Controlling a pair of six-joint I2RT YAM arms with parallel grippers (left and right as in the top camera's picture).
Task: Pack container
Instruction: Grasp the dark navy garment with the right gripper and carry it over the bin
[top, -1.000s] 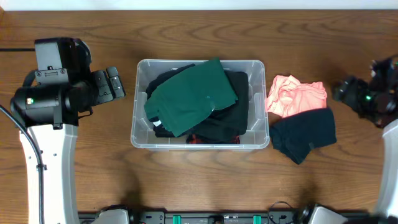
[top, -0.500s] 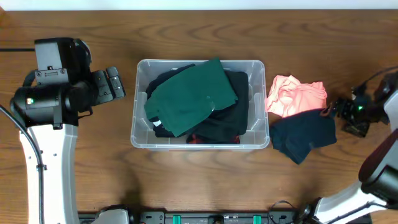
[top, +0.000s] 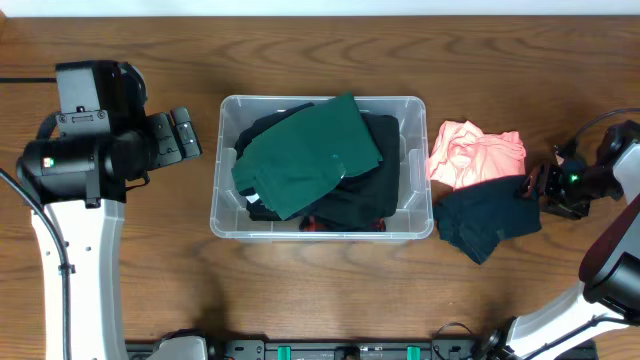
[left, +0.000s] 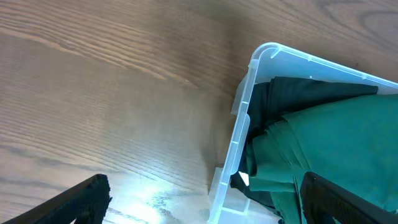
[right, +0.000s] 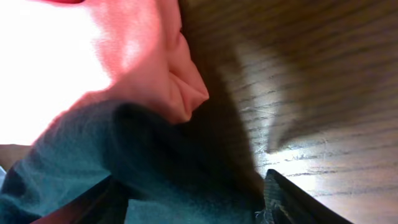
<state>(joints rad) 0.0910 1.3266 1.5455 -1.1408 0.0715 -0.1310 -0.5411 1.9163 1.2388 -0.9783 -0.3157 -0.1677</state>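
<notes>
Noted container (top: 220, 190) centre frame, green garment (top: 305, 160) on top. Noted right tool (top: 530, 186), frame right, spread astride dark teal garment (top: 490, 215) edge. Noted left tool (top: 190, 133) spread apart, left of container.

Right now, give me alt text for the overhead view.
A clear container on a wooden table holds a green garment over dark clothes. A pink garment and a dark teal garment lie beside it, with the right gripper at their edge.

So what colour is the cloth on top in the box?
Dark green. The cloth on top in the container shows best in the overhead view.
</notes>
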